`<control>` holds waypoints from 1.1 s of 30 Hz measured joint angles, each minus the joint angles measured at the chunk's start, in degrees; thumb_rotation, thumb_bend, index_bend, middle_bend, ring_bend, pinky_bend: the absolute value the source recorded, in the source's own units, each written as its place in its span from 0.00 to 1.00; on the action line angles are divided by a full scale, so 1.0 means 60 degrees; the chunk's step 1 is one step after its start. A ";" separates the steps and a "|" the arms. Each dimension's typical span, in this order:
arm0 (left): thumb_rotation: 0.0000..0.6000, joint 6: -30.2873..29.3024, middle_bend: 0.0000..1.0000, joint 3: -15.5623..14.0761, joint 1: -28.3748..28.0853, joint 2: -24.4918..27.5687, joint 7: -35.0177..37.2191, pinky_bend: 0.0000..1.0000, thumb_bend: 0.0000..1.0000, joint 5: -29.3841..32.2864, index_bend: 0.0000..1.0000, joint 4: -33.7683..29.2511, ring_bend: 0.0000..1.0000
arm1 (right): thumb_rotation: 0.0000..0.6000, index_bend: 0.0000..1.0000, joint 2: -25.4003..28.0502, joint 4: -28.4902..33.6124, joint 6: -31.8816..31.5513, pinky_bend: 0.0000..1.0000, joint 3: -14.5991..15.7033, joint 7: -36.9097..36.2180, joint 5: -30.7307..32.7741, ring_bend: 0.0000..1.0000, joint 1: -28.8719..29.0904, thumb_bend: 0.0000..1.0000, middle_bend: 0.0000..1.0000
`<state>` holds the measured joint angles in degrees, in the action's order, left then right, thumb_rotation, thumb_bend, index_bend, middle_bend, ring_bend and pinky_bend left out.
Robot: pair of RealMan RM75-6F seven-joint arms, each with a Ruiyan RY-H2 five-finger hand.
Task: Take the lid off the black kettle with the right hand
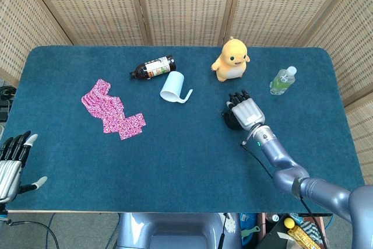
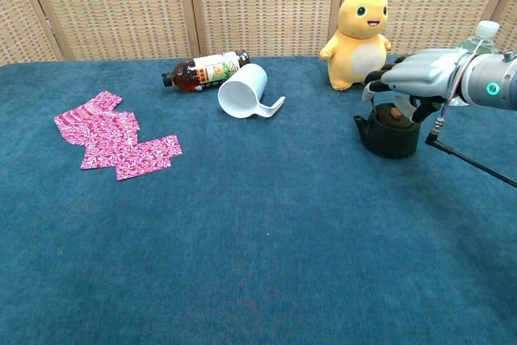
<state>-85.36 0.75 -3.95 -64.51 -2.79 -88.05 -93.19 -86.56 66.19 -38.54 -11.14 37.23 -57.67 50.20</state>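
Blue table [image 2: 242,264], right hand [image 2: 416,73] over black kettle [image 2: 389,134] (lid on)

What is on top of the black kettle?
The right hand hovers over the black kettle. Its lid with an orange knob peeks out underneath; whether fingers touch it is hidden.

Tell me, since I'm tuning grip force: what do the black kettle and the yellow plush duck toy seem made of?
Black kettle: likely cast iron or dark enamelled metal; its matte surface shows almost no shine, though the right hand hides its top. Yellow plush duck toy: soft fabric over stuffing, judging by its rounded, fuzzy, dull outline.
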 measured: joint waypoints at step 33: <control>1.00 -0.0034 0.00 -0.0170 -0.0005 -0.0016 -0.0198 0.00 0.12 -0.0248 0.00 -0.0129 0.00 | 1.00 0.30 0.1685 0.1500 -0.1528 0.11 0.0592 -0.1971 0.0069 0.00 -0.0589 0.32 0.01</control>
<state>-85.56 -0.27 -3.98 -64.60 -3.98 -89.54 -93.96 -76.45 75.20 -47.71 -7.59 25.40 -57.26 46.67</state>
